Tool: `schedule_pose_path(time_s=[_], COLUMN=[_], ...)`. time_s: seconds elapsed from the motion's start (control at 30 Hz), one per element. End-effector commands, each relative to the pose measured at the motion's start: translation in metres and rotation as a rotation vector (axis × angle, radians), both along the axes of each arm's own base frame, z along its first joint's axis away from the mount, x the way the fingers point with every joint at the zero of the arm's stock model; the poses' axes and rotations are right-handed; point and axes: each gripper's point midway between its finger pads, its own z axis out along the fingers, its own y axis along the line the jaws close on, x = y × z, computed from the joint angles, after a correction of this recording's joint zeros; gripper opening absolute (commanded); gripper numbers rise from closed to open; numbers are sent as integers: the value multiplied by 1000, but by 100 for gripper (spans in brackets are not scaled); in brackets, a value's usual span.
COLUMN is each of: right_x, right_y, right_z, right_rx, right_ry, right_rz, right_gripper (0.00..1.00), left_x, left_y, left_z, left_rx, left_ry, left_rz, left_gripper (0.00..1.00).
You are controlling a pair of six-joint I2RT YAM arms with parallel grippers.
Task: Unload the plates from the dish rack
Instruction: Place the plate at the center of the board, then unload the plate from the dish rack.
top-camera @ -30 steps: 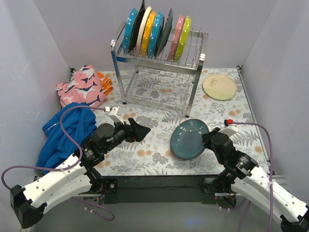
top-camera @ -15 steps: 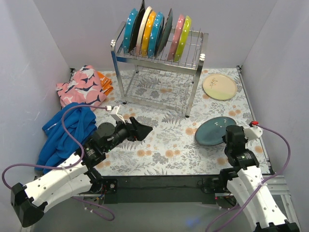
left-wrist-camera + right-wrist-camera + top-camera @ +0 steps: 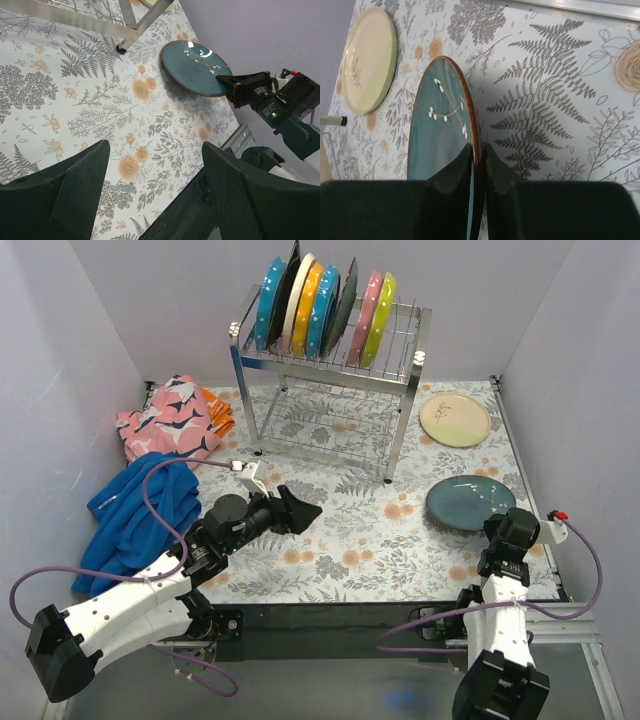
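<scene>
The chrome dish rack (image 3: 330,365) stands at the back with several plates (image 3: 322,308) upright in its top slots: teal, dark, cream, orange, pink, lime. My right gripper (image 3: 497,530) is shut on the near rim of a dark teal plate (image 3: 468,502) lying low over the mat at the right; in the right wrist view the fingers (image 3: 460,167) pinch its brown rim (image 3: 472,135). A cream plate (image 3: 455,419) lies flat behind it. My left gripper (image 3: 303,510) is open and empty over the middle of the mat; its view shows the teal plate (image 3: 192,67).
A blue cloth (image 3: 135,515) and a pink patterned cloth (image 3: 170,420) over an orange one lie at the left. The rack's leg (image 3: 127,30) stands ahead of the left gripper. Grey walls close in three sides.
My right arm has swung the teal plate from the mat's middle to the right and lowered it from tilted to nearly flat in front of the cream plate. My left gripper crept slightly to the right.
</scene>
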Motion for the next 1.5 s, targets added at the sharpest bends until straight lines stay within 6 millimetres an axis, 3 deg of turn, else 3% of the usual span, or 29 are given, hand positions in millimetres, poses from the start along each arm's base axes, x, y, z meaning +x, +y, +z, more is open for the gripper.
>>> schedule_pose_path(time_s=[0.0, 0.17, 0.63, 0.67, 0.77, 0.9, 1.03, 1.23, 1.33, 1.4, 1.43, 1.47], right_x=[25, 31, 45, 35, 25, 14, 7, 14, 33, 49, 59, 66], right_y=[-5, -6, -43, -47, -57, -63, -69, -64, -49, -25, -15, 2], right_z=[23, 16, 4, -7, -12, -9, 18, 70, 101, 115, 142, 149], right_rx=[-49, -81, -56, -34, -31, -41, -82, -150, -157, -132, -154, -157], right_ry=[-141, -130, 1, 66, 121, 140, 131, 28, -41, -84, -134, -128], right_rz=[109, 150, 103, 65, -1, -35, -77, -25, 104, 253, 315, 376], right_gripper=[19, 25, 48, 51, 57, 63, 83, 87, 86, 83, 82, 82], left_x=[4, 8, 6, 6, 6, 7, 6, 6, 5, 5, 5, 5], left_y=[-7, -5, 11, 11, 12, 16, 14, 12, 13, 14, 15, 16], left_z=[-8, -17, -24, -23, -26, -25, -26, -28, -26, -25, -25, -22], left_rx=[25, 46, 45, 44, 49, 46, 43, 50, 45, 48, 47, 40], left_ry=[-34, -48, -100, -101, -94, -100, -95, -85, -91, -95, -99, -105], left_rz=[-20, -5, 38, 38, 46, 63, 54, 42, 43, 47, 47, 52], left_gripper=[73, 73, 72, 73, 73, 73, 73, 73, 73, 73, 73, 73])
